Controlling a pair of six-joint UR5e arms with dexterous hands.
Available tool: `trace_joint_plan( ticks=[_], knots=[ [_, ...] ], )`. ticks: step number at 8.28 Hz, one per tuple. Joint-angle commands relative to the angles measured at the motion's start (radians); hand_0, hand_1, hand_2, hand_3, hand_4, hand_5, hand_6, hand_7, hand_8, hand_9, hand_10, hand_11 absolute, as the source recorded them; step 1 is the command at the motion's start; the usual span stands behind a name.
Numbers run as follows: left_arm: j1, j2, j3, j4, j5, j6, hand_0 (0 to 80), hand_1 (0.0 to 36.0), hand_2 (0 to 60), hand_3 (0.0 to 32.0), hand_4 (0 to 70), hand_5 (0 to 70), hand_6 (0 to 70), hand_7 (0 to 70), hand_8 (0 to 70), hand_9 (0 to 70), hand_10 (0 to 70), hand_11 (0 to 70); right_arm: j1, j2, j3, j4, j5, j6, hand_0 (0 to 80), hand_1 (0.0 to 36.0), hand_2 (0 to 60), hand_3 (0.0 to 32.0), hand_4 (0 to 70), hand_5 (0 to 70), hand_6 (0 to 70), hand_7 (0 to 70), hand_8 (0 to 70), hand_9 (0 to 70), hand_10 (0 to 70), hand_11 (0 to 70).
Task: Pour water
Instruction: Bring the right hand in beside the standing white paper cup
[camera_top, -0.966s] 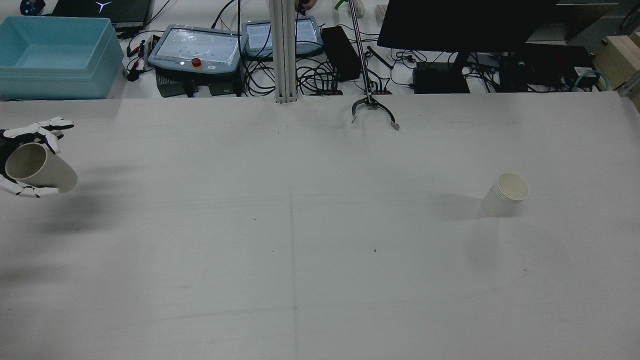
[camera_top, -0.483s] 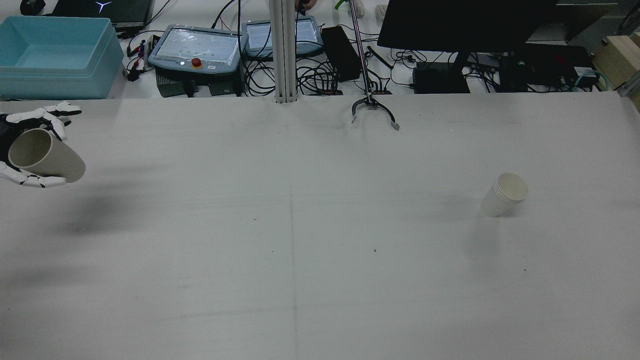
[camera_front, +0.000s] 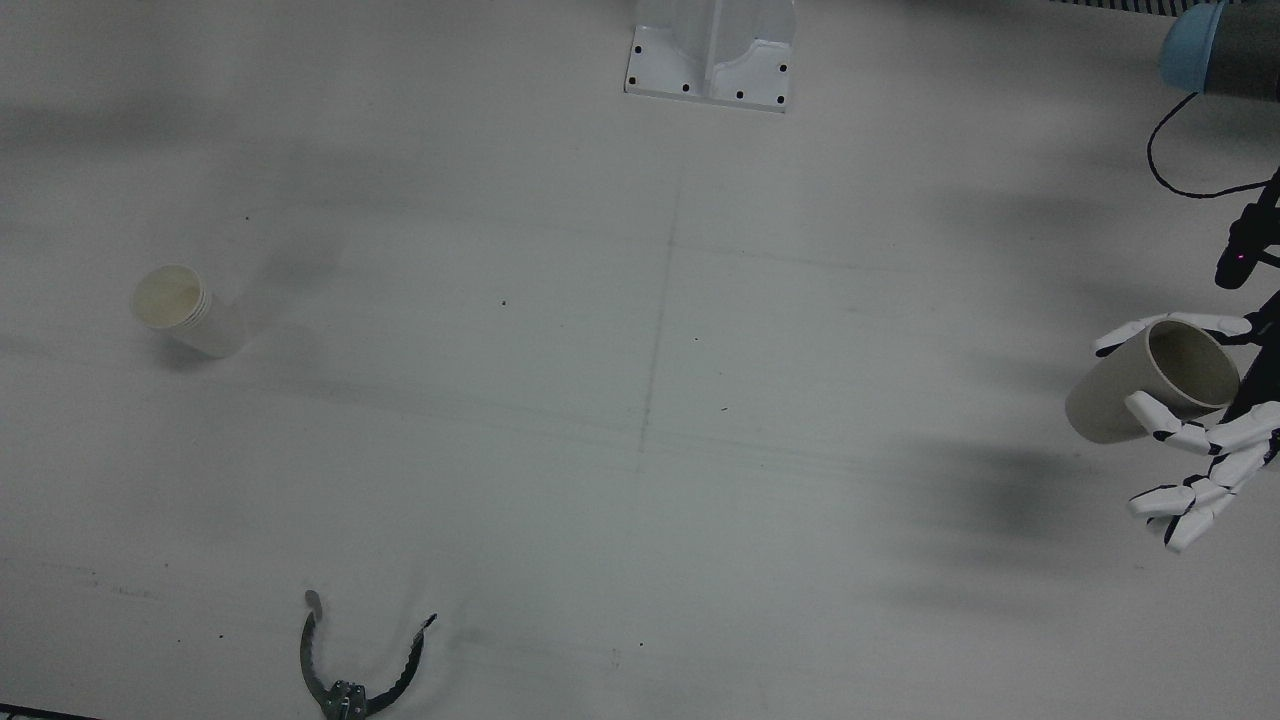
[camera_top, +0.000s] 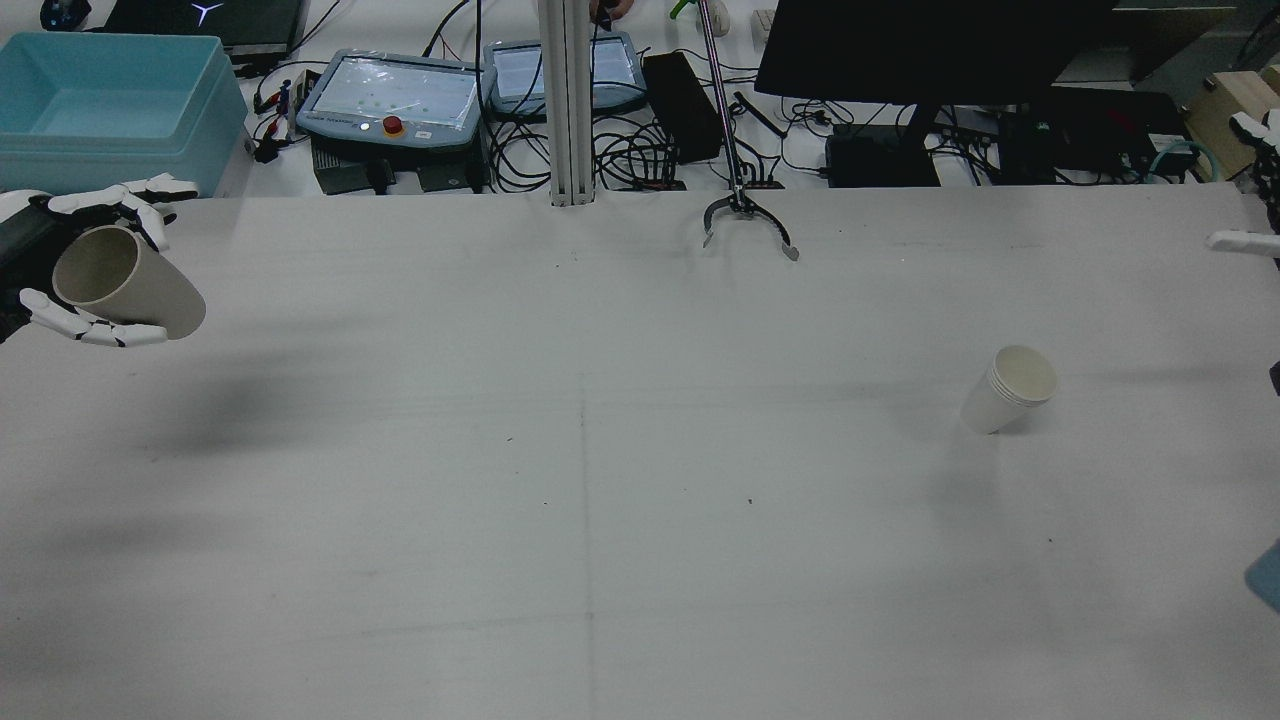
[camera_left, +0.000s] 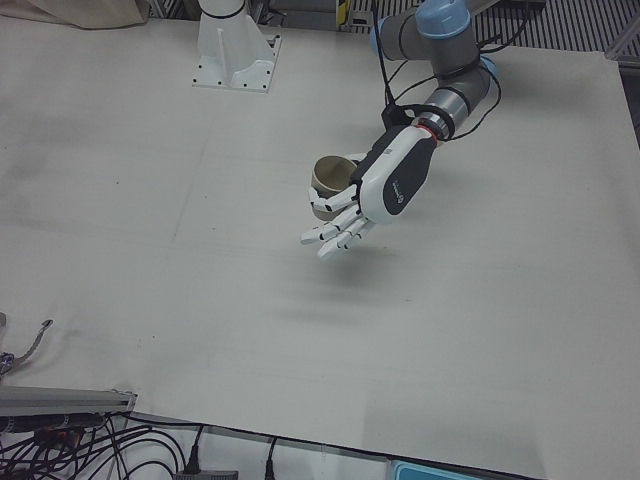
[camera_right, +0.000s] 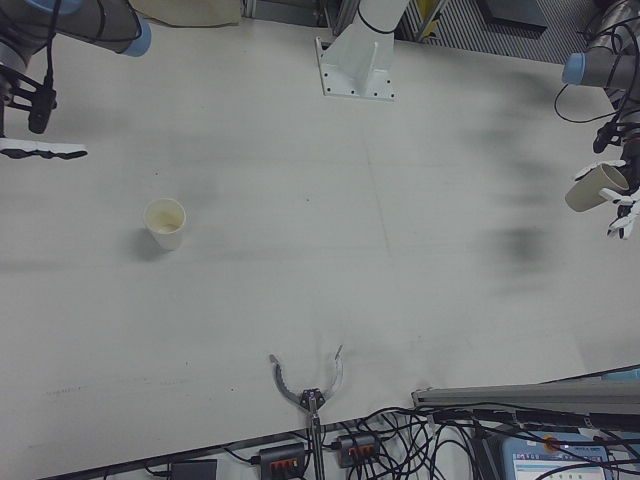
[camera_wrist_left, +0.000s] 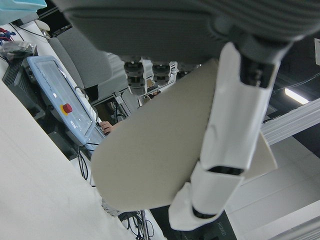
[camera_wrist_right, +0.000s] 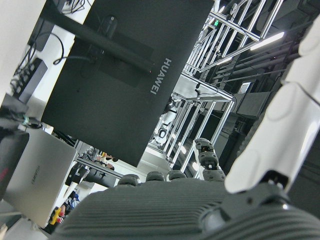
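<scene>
Left hand (camera_left: 385, 190): fingers wrapped round a beige paper cup (camera_top: 125, 290), carried clear of the table (camera_top: 600, 450) at nine o'clock in the rear view, mouth facing straight up, seemingly so nothing spills in transit. Receiving item: stack of white paper cups (camera_top: 1010, 388), upright at three o'clock, well apart from the carried cup, apparently awaiting the pour. Right hand (camera_right: 40, 150): fingers extended, holding nothing, on the move beyond the stack; a grabber tool (camera_top: 748, 215) lies at twelve o'clock

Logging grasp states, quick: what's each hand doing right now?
Left hand: shut on the cup, held upright above the table.
Right hand: holds nothing, fingers extended, open.
</scene>
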Motion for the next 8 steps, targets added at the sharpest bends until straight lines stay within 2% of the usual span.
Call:
trace_joint_plan(
  ticks=[1,2,4,5,6,8],
  knots=[
    [-0.001,-0.008,-0.007,0.022,-0.001,-0.015,80.0,36.0,60.0,0.0,70.0,70.0,13.3,20.7,6.5,9.0,7.8,14.3,-0.181,0.021,-0.024,0.01,0.126,0.149,46.0,9.2,0.6,0.0,1.8,5.1,0.0,0.0,0.0,0.0,0.0,0.9],
    [0.0,-0.008,-0.004,0.022,-0.001,-0.015,80.0,36.0,60.0,0.0,70.0,70.0,13.3,20.6,6.5,9.1,7.8,14.4,-0.214,0.01,-0.018,0.01,0.126,0.177,45.7,8.8,0.7,0.2,3.2,6.2,0.0,0.0,0.0,0.0,0.0,0.1],
    [0.002,-0.009,0.004,0.022,-0.004,-0.015,80.0,36.0,60.0,0.0,70.0,70.0,13.4,20.8,6.6,9.2,7.9,14.5,-0.288,-0.002,-0.044,0.011,0.138,0.18,45.5,8.5,0.0,3.8,0.0,5.4,0.0,0.0,0.0,0.0,0.0,0.0],
    [0.003,-0.009,0.008,0.02,-0.004,-0.014,80.0,36.0,60.0,0.0,70.0,70.0,13.4,20.7,6.6,9.3,8.0,14.6,-0.325,0.01,-0.071,0.031,0.159,0.177,45.3,8.5,0.0,4.6,0.0,5.0,0.0,0.0,0.0,0.0,0.0,0.0],
    [0.002,-0.009,0.008,0.02,-0.003,-0.015,75.7,36.0,60.0,0.0,70.0,70.0,13.2,20.3,6.5,9.2,8.0,14.5,-0.372,0.016,-0.076,0.046,0.223,0.181,43.2,7.4,0.0,4.2,0.0,4.0,0.0,0.0,0.0,0.0,0.0,0.0],
    [0.0,-0.008,0.011,0.02,-0.003,-0.017,74.2,36.0,60.0,0.0,70.0,70.0,13.2,20.3,6.6,9.3,8.0,14.5,-0.393,0.018,-0.081,0.046,0.259,0.203,44.2,8.0,0.0,3.8,0.0,4.8,0.0,0.0,0.0,0.0,0.0,0.0]
  ],
)
